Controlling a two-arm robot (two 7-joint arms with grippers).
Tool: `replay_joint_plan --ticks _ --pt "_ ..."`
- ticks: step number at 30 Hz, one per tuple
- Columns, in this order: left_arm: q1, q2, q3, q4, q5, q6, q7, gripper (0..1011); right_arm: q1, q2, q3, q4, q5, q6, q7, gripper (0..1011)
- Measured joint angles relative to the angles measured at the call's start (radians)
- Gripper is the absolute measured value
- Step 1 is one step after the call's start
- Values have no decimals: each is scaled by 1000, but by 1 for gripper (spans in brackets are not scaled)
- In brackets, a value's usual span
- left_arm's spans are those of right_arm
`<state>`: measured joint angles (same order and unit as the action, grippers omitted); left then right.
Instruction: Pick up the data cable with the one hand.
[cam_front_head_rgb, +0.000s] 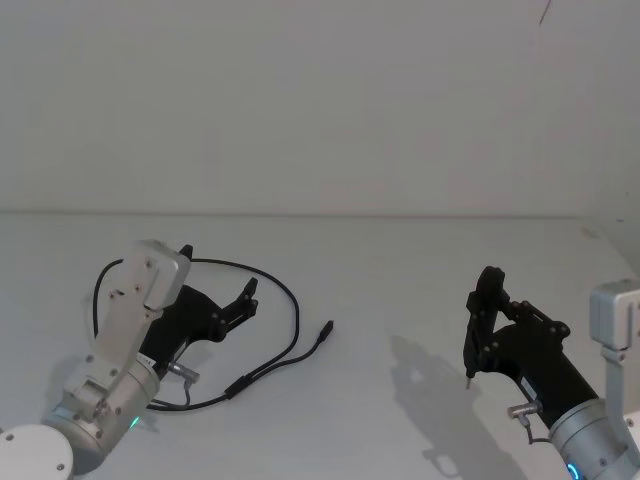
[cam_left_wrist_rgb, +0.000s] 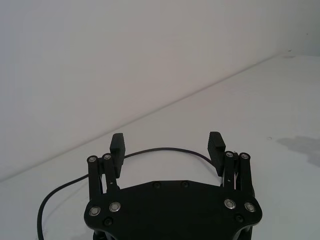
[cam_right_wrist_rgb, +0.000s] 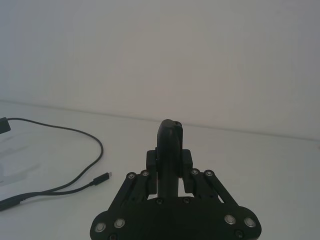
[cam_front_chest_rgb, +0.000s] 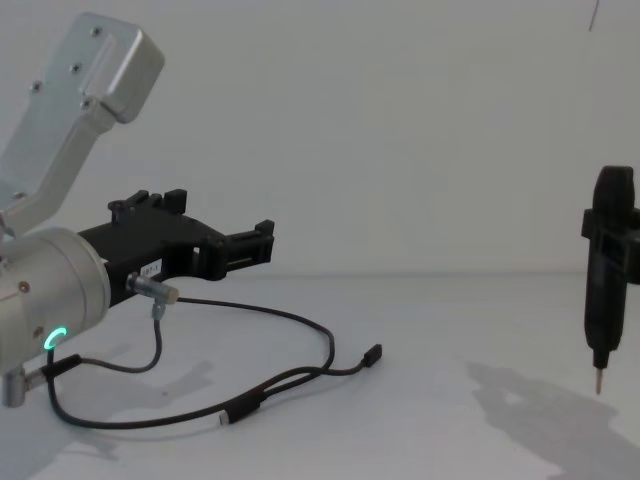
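The data cable (cam_front_head_rgb: 297, 320) lies in a loose black loop on the white table, one small plug (cam_front_head_rgb: 327, 328) pointing toward the middle. My left gripper (cam_front_head_rgb: 247, 298), on the silver wrist with the green ring light, hovers open above the loop with nothing between its fingers. In the left wrist view the cable (cam_left_wrist_rgb: 165, 148) curves past just beyond the spread fingertips (cam_left_wrist_rgb: 216, 144). From the chest view the left gripper (cam_front_chest_rgb: 245, 242) is well above the cable (cam_front_chest_rgb: 322, 342). My right gripper (cam_front_head_rgb: 488, 282) is closed around a black tool and raised at the right, away from the cable (cam_right_wrist_rgb: 98, 146).
The white table (cam_front_head_rgb: 400, 260) runs back to a white wall. A short dark wire with a metal barrel plug (cam_front_chest_rgb: 152, 288) hangs from the left wrist, near the cable's loop. The tool's thin tip (cam_front_chest_rgb: 598, 380) hangs below the right gripper (cam_front_chest_rgb: 610, 250).
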<state>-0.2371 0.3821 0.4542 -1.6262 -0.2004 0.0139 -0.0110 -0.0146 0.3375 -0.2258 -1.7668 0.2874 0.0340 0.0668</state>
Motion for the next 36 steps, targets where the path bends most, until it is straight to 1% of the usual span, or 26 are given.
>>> replay_joint_plan --ticks 21,25,30,36 --pt "0 0 0 0 0 0 0 1001 0 0 0 0 0 0 0 279" --pt "-1 0 0 0 -3 -1 -8 1001 0 0 0 0 0 0 0 279" --pt "-2 3 -2 0 -20 -4 -37 1001 0 0 0 0 0 0 0 279" --pt "10 22 -7 -21 -67 6 -104 1000 0 0 0 0 0 0 0 279"
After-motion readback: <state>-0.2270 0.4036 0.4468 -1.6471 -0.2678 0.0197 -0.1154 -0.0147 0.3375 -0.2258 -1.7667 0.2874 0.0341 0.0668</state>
